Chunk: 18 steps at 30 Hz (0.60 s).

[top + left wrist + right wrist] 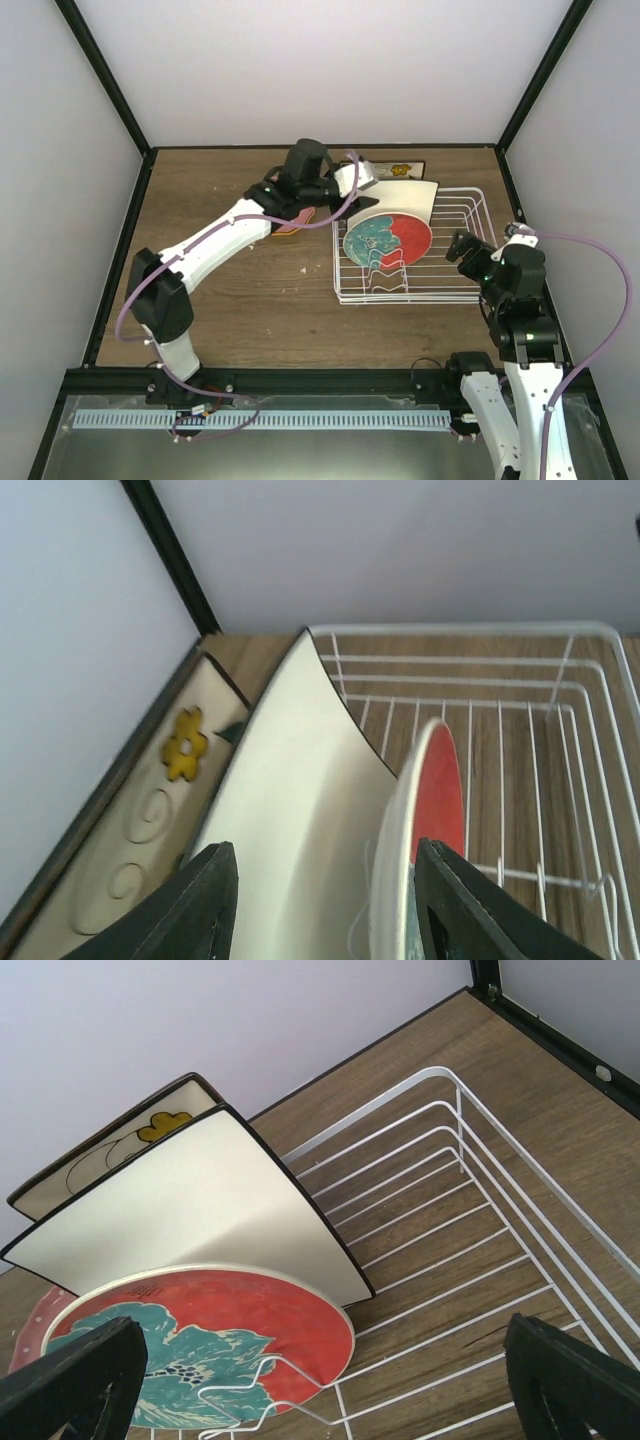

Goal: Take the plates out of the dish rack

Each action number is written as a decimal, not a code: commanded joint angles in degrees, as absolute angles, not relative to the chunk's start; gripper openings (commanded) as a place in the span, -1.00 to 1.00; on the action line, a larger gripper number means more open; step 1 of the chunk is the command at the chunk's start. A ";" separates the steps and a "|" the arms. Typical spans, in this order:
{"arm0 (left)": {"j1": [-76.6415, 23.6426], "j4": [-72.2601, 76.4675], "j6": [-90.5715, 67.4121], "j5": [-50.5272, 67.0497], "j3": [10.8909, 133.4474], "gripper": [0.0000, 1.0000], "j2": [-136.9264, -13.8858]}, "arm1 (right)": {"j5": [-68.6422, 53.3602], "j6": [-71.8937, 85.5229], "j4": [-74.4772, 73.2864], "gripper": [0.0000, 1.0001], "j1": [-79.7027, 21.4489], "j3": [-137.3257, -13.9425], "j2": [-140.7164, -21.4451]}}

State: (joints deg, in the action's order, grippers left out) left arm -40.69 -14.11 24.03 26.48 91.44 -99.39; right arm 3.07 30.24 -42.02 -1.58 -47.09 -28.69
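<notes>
The white wire dish rack (pixel 445 275) holds a red-and-teal round plate (pixel 388 240), a plain cream square plate (pixel 408 197) behind it, and a cream floral square plate (pixel 398 170) at the back. My left gripper (pixel 357 192) is open above the rack's left end. In the left wrist view it (pixel 325 910) straddles the cream plate (pixel 290 810) and the red plate's rim (pixel 440 790), with the floral plate (pixel 150 810) to the left. My right gripper (pixel 464 247) is open and empty over the rack's right side (pixel 500 1210). It (pixel 320 1390) faces the red-and-teal plate (pixel 200 1340).
A pink plate (pixel 290 224) lies on the table under the left arm, mostly hidden. A pink dotted rim (pixel 35 1330) shows left of the red plate. Black frame posts and white walls close in the table at the back and sides.
</notes>
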 commanded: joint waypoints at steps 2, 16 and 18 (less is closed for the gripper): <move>-42.92 -19.77 33.00 27.04 94.94 -0.01 -103.45 | 4.20 29.44 -44.03 1.00 -1.30 -48.48 -27.55; -46.85 -21.71 36.78 23.62 95.37 -0.01 -109.33 | 6.11 29.44 -46.85 0.99 -1.31 -49.76 -25.49; -47.17 -21.73 37.01 22.61 95.00 -0.06 -109.83 | 6.15 29.45 -47.01 1.00 -1.32 -49.91 -25.41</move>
State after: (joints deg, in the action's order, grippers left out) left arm -46.24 -20.84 34.76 24.23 94.11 -108.25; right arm 4.78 29.98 -45.71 -1.58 -47.22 -26.17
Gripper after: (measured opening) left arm 0.495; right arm 0.997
